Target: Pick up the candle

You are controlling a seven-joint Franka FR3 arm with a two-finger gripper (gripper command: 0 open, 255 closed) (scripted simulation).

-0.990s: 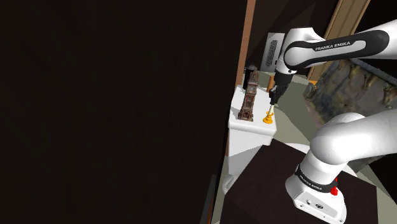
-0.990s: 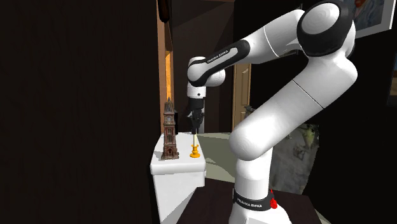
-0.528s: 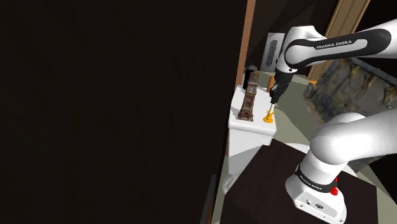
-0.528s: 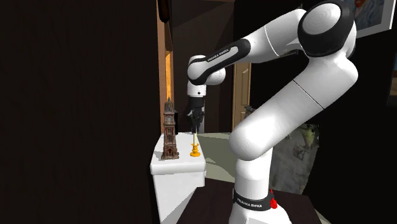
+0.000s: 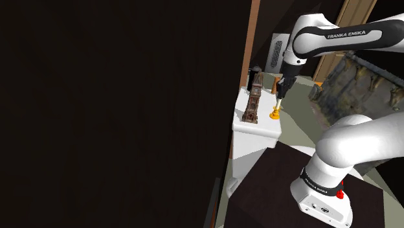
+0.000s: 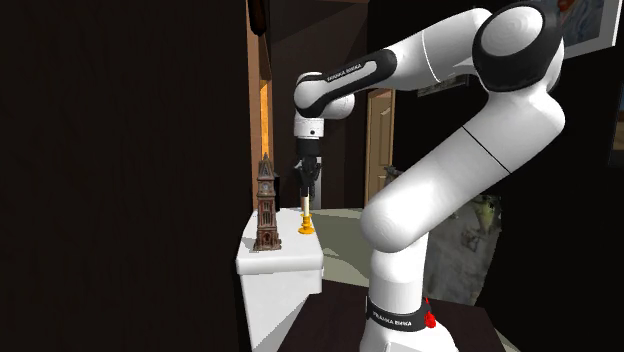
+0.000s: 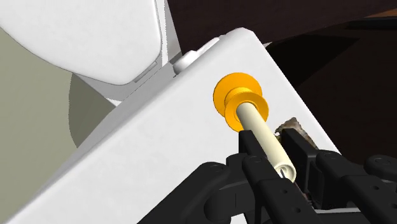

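1. gripper [image 7: 275, 153] hangs over the white toilet tank [image 7: 159, 146], its jaws drawn narrow and clasping the candle [image 7: 253, 118] by the upper part of its cream stick.
2. we see the candle upright below the hand, its orange holder over a corner of the tank lid, near the brown tower model [image 6: 266, 205] but apart from it.
3. we judge the grasp made and the lift the step in hand; in the second exterior view the holder looks just clear of the lid, though we cannot be sure.
4. next we would raise it straight up with a firm grip, since the thin stick could slip or tilt, and steer away from the tower.
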